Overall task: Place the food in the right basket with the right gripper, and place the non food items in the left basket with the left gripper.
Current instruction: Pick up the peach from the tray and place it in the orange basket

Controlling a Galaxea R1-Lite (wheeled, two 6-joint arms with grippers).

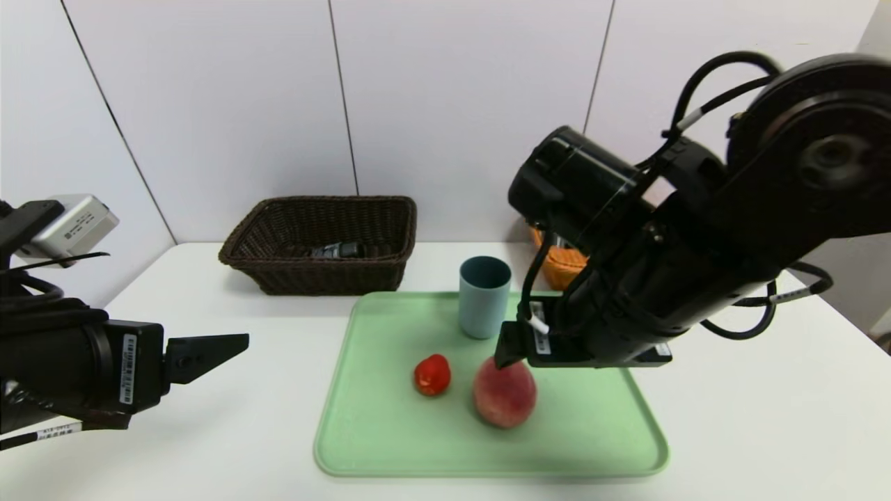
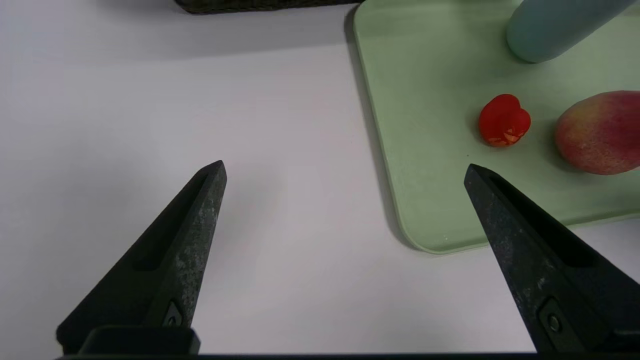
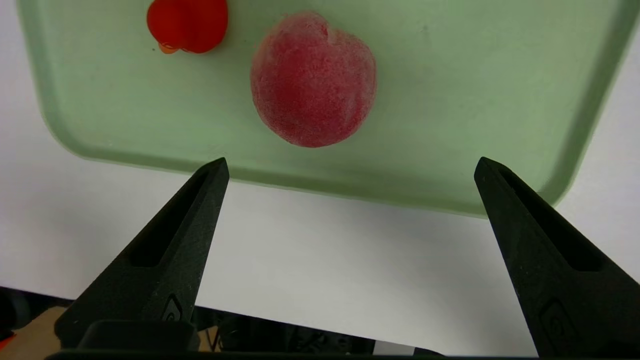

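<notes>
The food, a pink-red peach, sits on the green tray beside a small red toy. A blue-grey cup stands upright at the tray's back. A black tube lies in the dark brown left basket. My right gripper hovers open just above the peach, holding nothing. My left gripper is open and empty over the table left of the tray. The orange right basket is mostly hidden behind my right arm.
The tray lies in the middle of a white table, whose front edge shows in the right wrist view. A white wall closes off the back, right behind both baskets.
</notes>
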